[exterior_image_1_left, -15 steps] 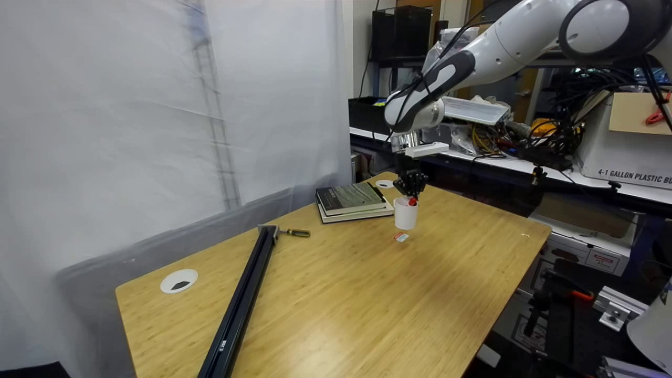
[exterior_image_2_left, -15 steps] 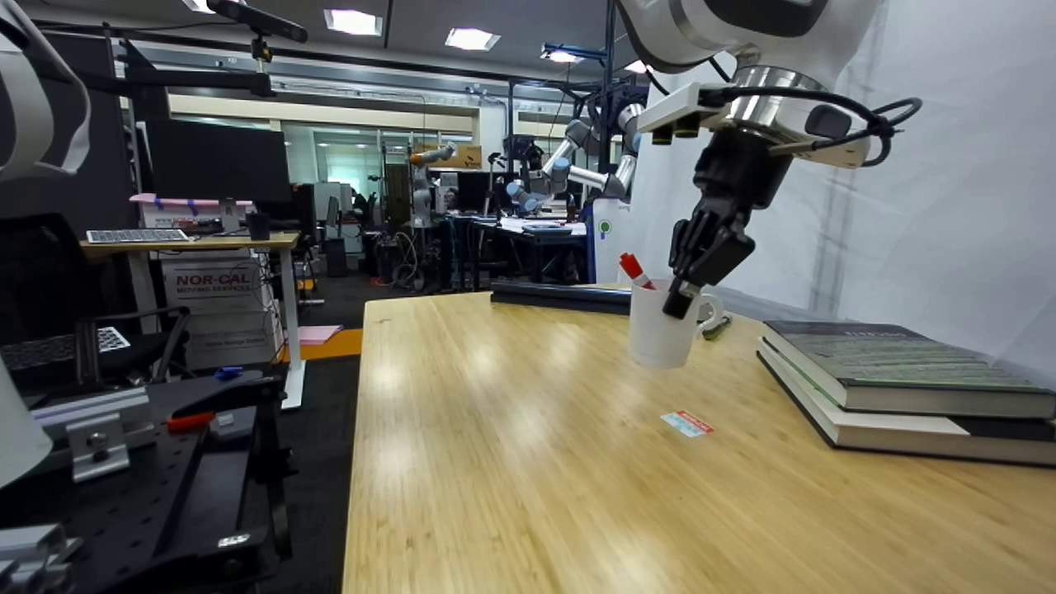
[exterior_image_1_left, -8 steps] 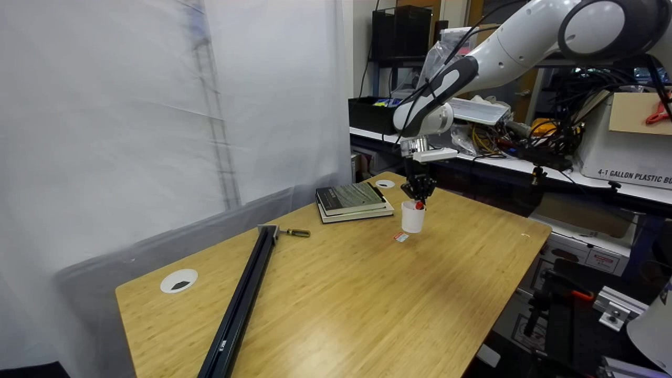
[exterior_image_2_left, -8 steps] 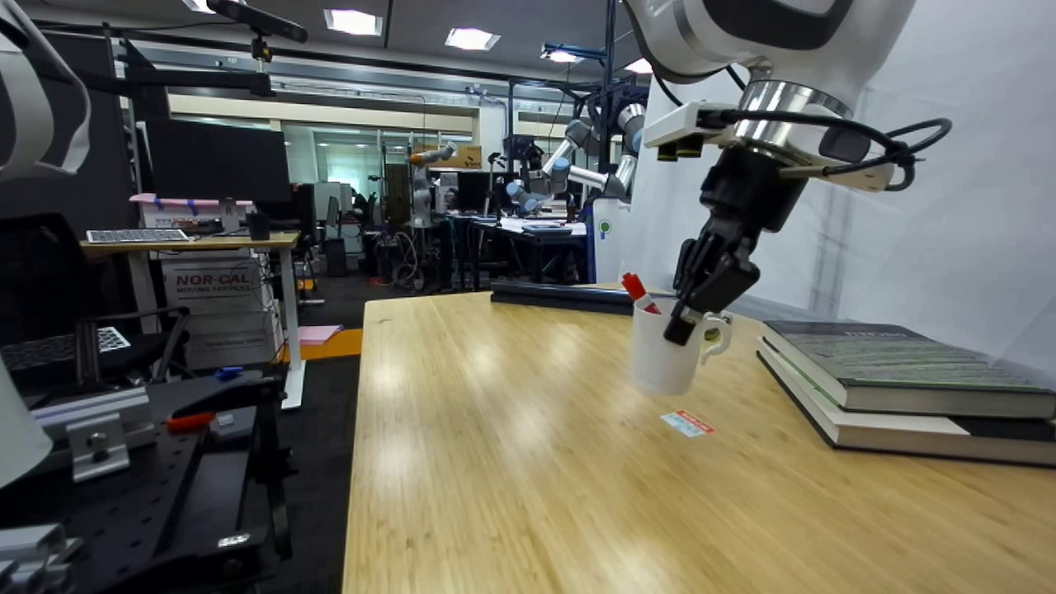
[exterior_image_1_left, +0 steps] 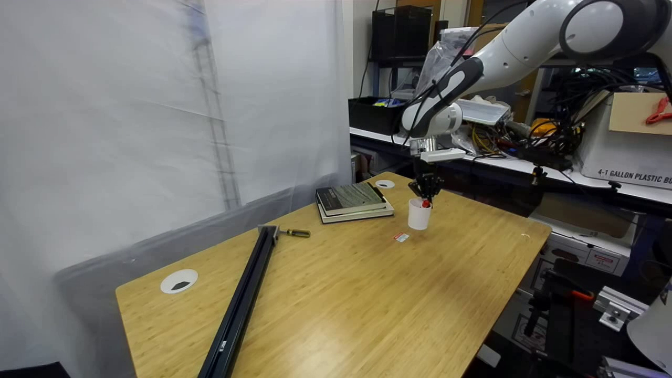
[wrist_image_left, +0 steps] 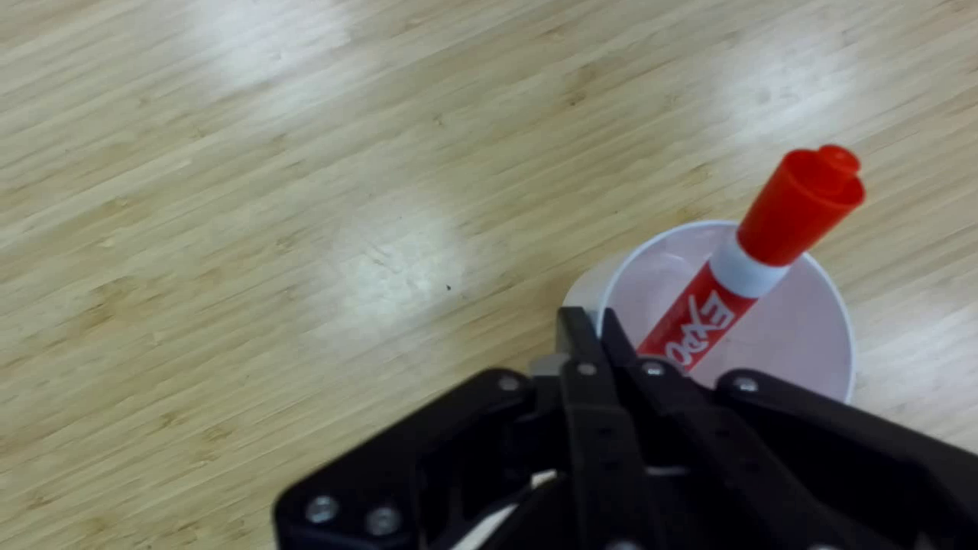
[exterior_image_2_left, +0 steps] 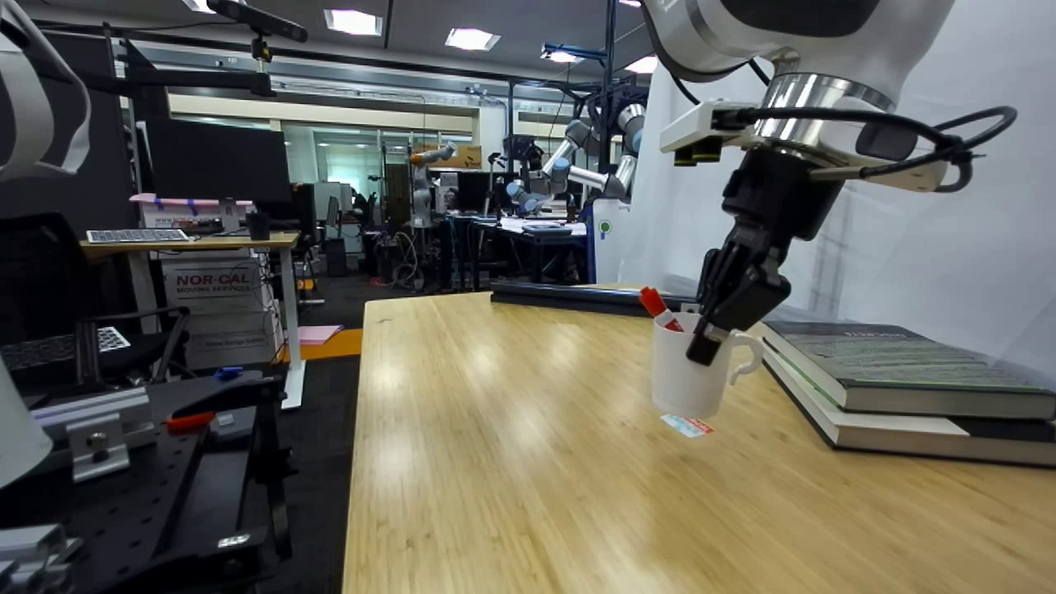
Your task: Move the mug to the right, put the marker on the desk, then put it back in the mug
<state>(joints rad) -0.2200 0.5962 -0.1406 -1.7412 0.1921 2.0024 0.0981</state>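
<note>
I'm pinching the white mug (exterior_image_2_left: pixel 685 384) in my gripper (wrist_image_left: pixel 594 318), rightward move seemingly unfinished, the Expo marker (wrist_image_left: pixel 750 260) inside awaiting the table (exterior_image_2_left: pixel 495 478) and return.

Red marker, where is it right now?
Right of centre in the wrist view, the red marker leans in the mug, cap poking out, just right of where the gripper pinches the mug.

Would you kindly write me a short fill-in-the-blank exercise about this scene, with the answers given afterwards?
The gripper pinches the mug with one finger inside and one ____.
Lettering on the marker spells ____.
The marker's cap is ____.
On the desk lies a stack of ____ books.

Missing words: outside; EXPO; red; two.
</note>
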